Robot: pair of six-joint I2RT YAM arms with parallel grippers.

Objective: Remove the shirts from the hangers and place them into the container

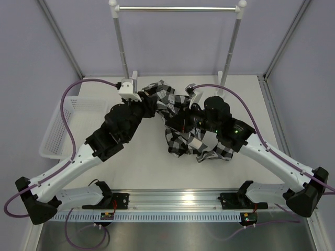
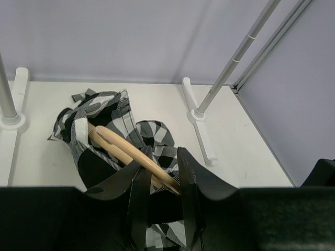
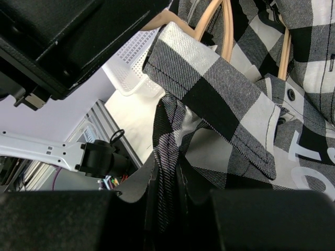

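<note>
From above, the checked shirt [image 1: 180, 137] is held up above mid-table and hemmed in. The left arm [image 1: 112, 133] blocks its 9 o'clock side and the right arm [image 1: 235, 136] its 3 o'clock side. At 12 o'clock stand the rail posts [image 1: 121, 49] and their white feet [image 1: 220, 79], with bare table between them. At 6 o'clock the tabletop [image 1: 157, 167] lies open. The laundry basket [image 1: 55, 133] sits beyond the left arm at 9 o'clock, with a purple cable [image 1: 64, 110] looping over it.

A black-and-white checked button-up shirt [image 1: 175, 141] hangs bunched from the grippers over the middle of the table [image 1: 141, 167]. A light wooden hanger [image 2: 131, 151] sits tilted among its folds, partly covered by cloth. A white slotted plastic basket [image 1: 57, 130] stands well apart at the left edge.
</note>
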